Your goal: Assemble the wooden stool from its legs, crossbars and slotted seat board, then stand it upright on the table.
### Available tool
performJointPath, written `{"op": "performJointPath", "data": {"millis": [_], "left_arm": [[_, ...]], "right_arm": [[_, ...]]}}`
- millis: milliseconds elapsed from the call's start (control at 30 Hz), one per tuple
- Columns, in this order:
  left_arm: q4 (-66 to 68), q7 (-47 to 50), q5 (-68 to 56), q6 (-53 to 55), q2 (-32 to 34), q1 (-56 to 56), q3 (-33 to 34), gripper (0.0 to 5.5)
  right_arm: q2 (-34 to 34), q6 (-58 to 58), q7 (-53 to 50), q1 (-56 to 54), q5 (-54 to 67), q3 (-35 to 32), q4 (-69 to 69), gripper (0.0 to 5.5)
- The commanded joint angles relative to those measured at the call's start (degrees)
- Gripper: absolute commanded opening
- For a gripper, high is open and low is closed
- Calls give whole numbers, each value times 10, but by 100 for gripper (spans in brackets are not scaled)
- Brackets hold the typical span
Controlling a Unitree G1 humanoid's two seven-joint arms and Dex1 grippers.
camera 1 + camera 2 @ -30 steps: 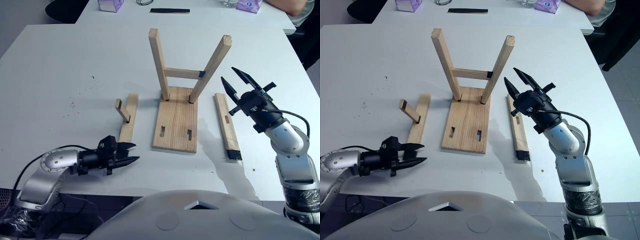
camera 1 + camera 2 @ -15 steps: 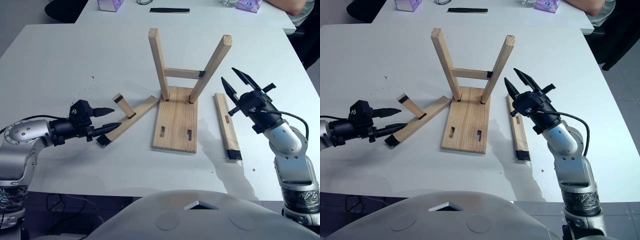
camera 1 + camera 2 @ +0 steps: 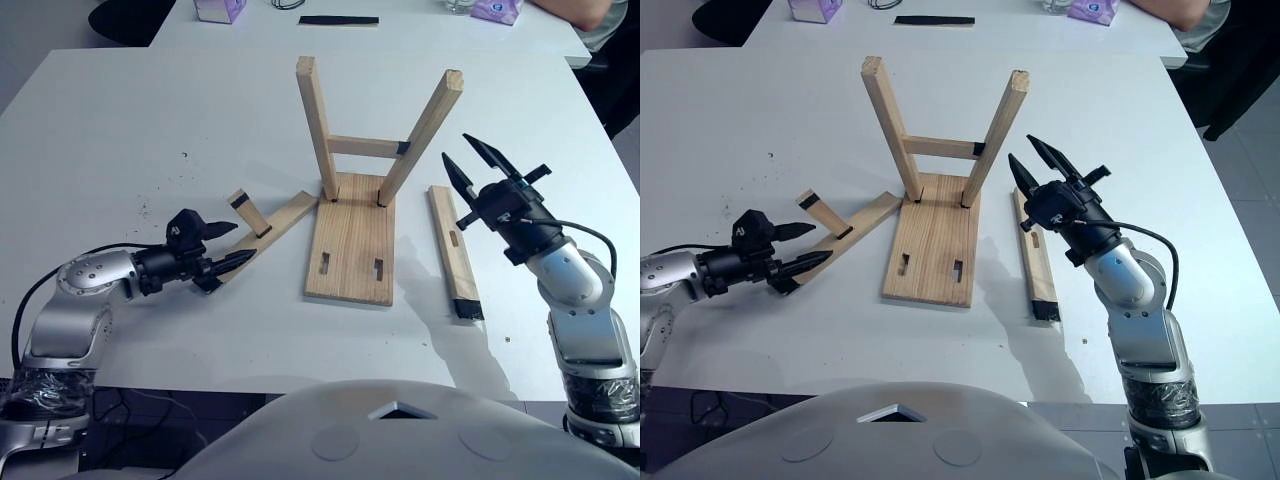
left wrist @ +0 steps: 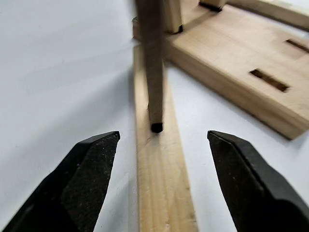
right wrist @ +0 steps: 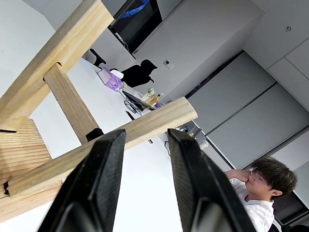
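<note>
Seat board (image 3: 348, 245) lies mid-surface (image 3: 150, 120), with two legs (image 3: 318, 125) and a crossbar (image 3: 365, 146) standing in it. Left jaws, apart, straddle the near end of a loose leg piece (image 3: 272, 226) alongside. Right jaws, apart, hover above another loose leg (image 3: 452, 250). Next, probably: clamp, lift, seat it in the free slots.
</note>
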Motion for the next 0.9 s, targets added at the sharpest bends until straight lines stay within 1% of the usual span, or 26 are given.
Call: {"op": "performJointPath", "data": {"millis": [33,200,367,533,567,667,700,800,867,900], "left_arm": [[28,28,44,-16,-16,-6,-20,339],[41,38,72,-22,-28,7,-39,339],[66,75,94,-13,-46,3,-48,339],[80,93,81,0,-74,-29,-48,275],[79,89,80,1,-75,-29,-53,251],[72,80,80,-1,-78,-16,-63,209],[72,78,77,1,-81,-13,-63,203],[80,88,61,11,-95,-17,-48,202],[94,110,31,26,-113,-43,-12,202],[108,125,4,34,-125,-67,20,202]], "right_arm": [[-3,-1,4,-6,1,4,-1,158],[-2,0,5,-7,1,5,-2,158],[-2,1,6,-10,1,6,0,158],[1,1,5,-16,-2,11,3,158],[0,1,5,-17,-3,11,3,158],[-3,0,8,-26,1,9,9,158],[-4,0,8,-28,2,8,10,158],[-6,-3,11,-36,4,8,17,158],[-5,-3,11,-41,10,6,21,158],[-3,0,11,-44,16,3,22,158]]}}
